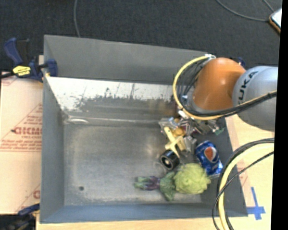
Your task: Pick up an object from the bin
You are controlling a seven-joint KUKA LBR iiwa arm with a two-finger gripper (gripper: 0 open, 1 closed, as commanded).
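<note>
From above, I see the grey metal bin [109,134] with its left half bare and all the loose things crowded at its right side. The arm, with its rounded orange cover [213,87] and looped cables, reaches in from the right, and the gripper [178,130] sits low at the top of that cluster, right at a small pale yellow plastic piece [174,138]. I cannot tell whether the gripper is open, closed, or gripping anything, as metal parts and clutter overlap there. Just below the yellow piece lies a short black cylinder with a shiny round end [169,159]. Beside that are a blue crumpled can-like object with a red and white patch [208,157], a soft light green leafy lump [192,178] and a small purple and green toy [147,183]. The main risk, I judge, is the crowding: a closing grasp could catch two things, pinch only an edge of the yellow piece so it slips on the lift, or knock the cylinder rolling. The right wall is also near the arm.
</note>
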